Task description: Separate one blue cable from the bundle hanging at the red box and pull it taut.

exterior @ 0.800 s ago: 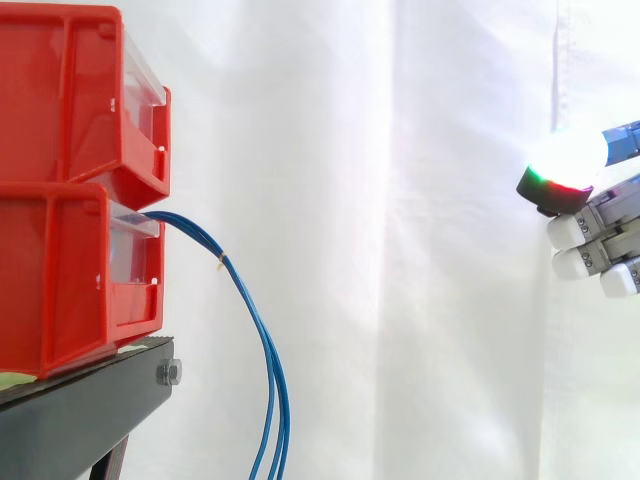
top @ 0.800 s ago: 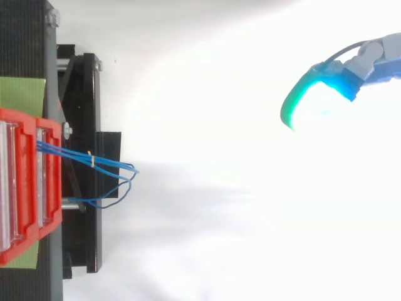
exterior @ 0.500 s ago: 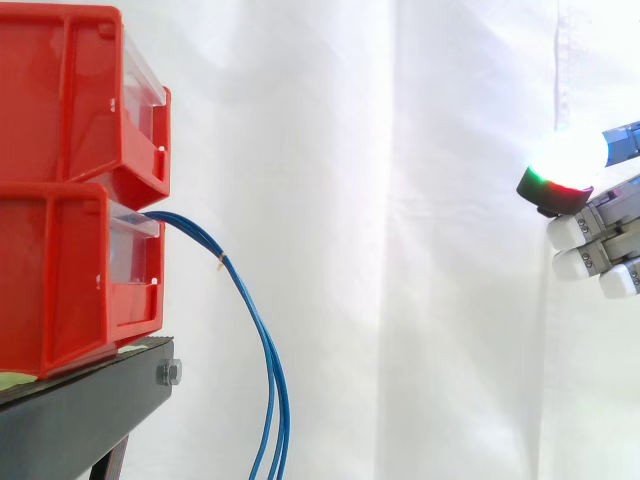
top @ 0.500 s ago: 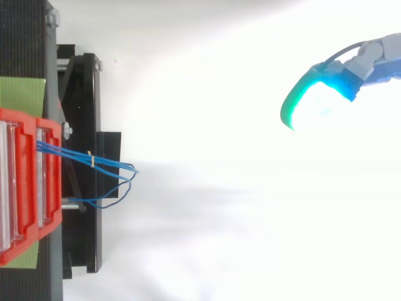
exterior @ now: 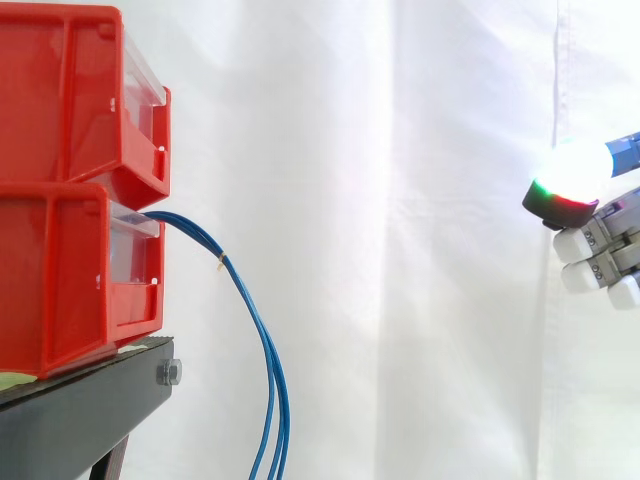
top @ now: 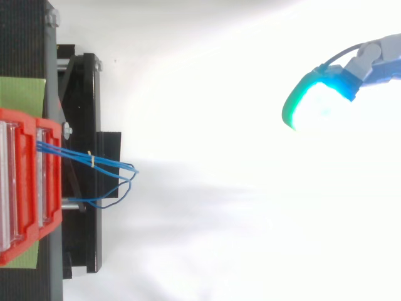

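Cables [exterior: 222, 263] well apart from hand [exterior: 590, 242]

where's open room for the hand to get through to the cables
Wide open span between the hand at the right and the blue cables hanging off the lower red bin, with the white curtain behind. Crowded at the bin front, where the tied cables bunch above the black stand.

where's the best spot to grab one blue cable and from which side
Probably best to pinch a single strand below the tie, where the cables hang free and, seen from above, fan apart. Bring the robot hand in from the open side, away from the bin.
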`<state>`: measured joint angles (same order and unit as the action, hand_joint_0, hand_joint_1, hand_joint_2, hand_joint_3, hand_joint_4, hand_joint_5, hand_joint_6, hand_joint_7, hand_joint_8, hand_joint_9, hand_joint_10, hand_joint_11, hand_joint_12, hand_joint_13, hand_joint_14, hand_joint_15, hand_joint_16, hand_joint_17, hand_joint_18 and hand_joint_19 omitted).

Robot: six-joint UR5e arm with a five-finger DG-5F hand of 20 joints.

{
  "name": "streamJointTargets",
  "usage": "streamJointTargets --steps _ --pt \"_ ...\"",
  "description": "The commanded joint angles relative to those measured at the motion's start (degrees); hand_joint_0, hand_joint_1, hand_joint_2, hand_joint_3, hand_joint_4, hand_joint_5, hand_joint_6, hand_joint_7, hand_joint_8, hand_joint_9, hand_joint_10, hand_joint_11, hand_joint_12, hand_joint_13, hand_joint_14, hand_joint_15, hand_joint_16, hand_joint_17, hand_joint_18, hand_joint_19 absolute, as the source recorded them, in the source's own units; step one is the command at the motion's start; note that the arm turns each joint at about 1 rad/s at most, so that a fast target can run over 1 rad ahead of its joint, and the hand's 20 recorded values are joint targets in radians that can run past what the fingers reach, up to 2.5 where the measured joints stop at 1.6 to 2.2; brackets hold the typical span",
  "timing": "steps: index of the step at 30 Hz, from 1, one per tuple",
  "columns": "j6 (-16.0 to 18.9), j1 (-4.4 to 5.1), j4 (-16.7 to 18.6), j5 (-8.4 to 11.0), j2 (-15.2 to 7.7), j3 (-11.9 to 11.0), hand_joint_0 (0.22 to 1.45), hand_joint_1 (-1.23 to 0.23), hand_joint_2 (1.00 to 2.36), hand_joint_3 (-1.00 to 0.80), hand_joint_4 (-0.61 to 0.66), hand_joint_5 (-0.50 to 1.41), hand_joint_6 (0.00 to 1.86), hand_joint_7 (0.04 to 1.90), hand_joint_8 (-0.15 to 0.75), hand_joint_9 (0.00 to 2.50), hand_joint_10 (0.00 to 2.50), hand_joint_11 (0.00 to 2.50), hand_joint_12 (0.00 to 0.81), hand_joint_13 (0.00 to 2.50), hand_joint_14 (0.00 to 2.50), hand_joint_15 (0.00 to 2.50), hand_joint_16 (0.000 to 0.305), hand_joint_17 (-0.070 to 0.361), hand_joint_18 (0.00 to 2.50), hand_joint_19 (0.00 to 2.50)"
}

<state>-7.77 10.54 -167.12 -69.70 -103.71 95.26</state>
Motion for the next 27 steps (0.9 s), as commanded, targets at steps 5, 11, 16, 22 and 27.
streamJointTargets --steps 5,11,16,22,27 --pt "-2.2 0.54 0.7 1.23 -0.3 0.0 0.54 -0.56 1.0 -0.5 0.23 -0.23 0.5 0.74 0.274 0.47 0.0 0.11 0.275 0.37 0.0 0.02 0.034 0.077 0.33 0.11" --pt "-2.4 1.15 1.2 1.4 -2.9 0.0 0.54 -0.57 1.0 -0.5 0.23 -0.23 0.5 0.74 0.276 0.47 0.0 0.11 0.26 0.38 0.0 0.01 0.032 0.071 0.35 0.08" --pt "-2.2 1.33 2.5 1.67 -5.3 0.0 0.54 -0.57 1.0 -0.5 0.24 -0.23 0.5 0.73 0.278 0.48 0.0 0.11 0.256 0.39 0.0 0.01 0.031 0.069 0.36 0.08" --pt "-1.6 1.33 8.0 1.93 -10.4 -0.1 0.54 -0.57 1.0 -0.5 0.23 -0.23 0.5 0.74 0.278 0.48 0.0 0.1 0.254 0.39 0.0 0.01 0.031 0.069 0.36 0.08" --pt "-0.6 1.15 15.1 2.28 -14.2 0.0 0.54 -0.56 1.0 -0.5 0.24 -0.23 0.5 0.73 0.279 0.48 0.0 0.11 0.254 0.39 0.0 0.01 0.031 0.069 0.35 0.08"
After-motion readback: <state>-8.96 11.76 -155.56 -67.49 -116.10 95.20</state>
